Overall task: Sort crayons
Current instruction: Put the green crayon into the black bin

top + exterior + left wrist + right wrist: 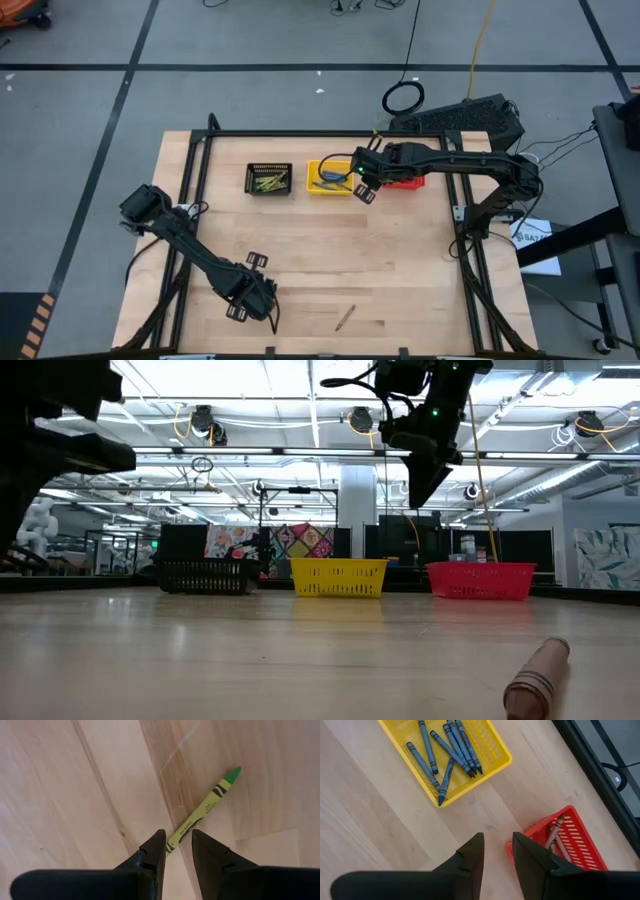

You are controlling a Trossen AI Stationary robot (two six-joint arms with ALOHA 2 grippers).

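A yellow-green crayon (202, 810) lies flat on the wood. My left gripper (178, 842) is near the table's front left (248, 292). It is narrowly open, and its fingers are above the table, near the crayon's blunt end. A brownish crayon (345, 318) lies near the front edge and also shows in the low view (538, 678). My right gripper (498, 845) is narrowly open and empty. It hangs above the table (365, 186), between the yellow basket (490, 762) of blue crayons (451, 747) and the red basket (580, 845) of brownish crayons (554, 836).
A black mesh basket (268, 179) with olive-yellow crayons stands left of the yellow basket (330, 178) in the far row. The red basket (405, 182) is partly under my right arm. A black frame rail (330, 133) runs along the far edge. Bare wood lies between the baskets and the front edge.
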